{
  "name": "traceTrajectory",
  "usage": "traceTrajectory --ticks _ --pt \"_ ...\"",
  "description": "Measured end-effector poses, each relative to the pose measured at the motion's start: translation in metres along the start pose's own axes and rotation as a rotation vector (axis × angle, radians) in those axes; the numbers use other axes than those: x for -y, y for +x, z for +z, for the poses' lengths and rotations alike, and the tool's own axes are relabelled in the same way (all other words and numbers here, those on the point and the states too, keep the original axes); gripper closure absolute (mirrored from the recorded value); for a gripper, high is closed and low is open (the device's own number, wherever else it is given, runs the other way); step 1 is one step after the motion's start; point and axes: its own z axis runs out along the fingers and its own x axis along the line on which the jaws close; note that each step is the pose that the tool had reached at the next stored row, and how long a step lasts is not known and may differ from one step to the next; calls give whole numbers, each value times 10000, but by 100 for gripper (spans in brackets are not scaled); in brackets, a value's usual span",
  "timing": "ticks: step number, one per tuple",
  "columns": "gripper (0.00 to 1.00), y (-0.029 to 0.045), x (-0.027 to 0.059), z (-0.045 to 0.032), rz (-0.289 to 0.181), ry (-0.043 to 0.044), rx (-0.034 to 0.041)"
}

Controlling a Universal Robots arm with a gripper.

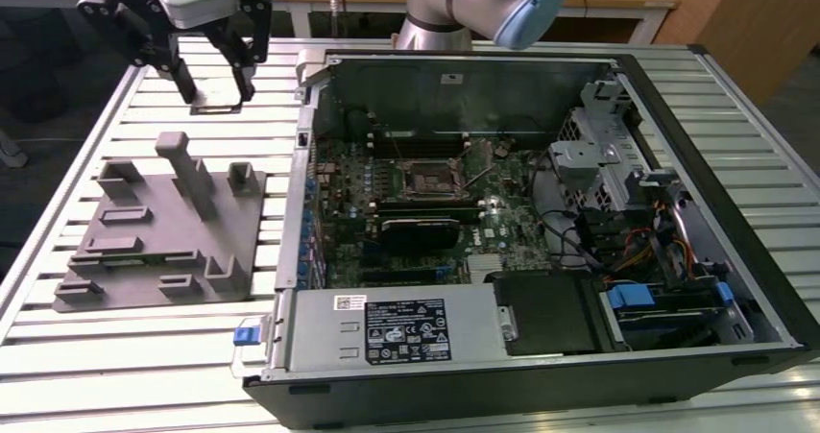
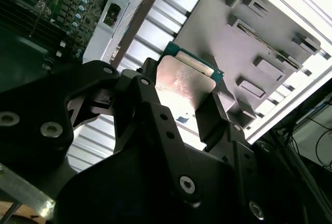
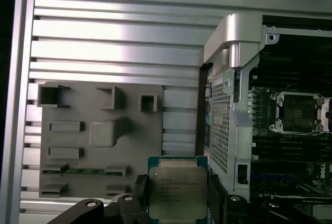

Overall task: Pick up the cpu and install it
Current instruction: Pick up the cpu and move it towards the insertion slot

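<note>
While a grey tray [image 1: 154, 241] lies on the counter [image 1: 129, 366] at the exterior view's left, the chip [image 3: 176, 193] is held over the counter just past the tray, pinched by two opposite sides between the fingers of the tool [image 1: 218, 95]. To the right, an open computer case [image 1: 448, 92] is seen, its socket [image 1: 427, 176] well apart from the chip. A slip is judged possible, since only thin edges are gripped; the case wall could be clipped in passing, and socket pins could be bent should the chip be set down tilted or turned wrongly.
</note>
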Motion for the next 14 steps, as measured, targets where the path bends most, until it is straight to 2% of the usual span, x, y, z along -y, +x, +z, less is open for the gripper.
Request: traceTrajectory --ticks 14 --pt "46 -134 5 3 0 0 0"
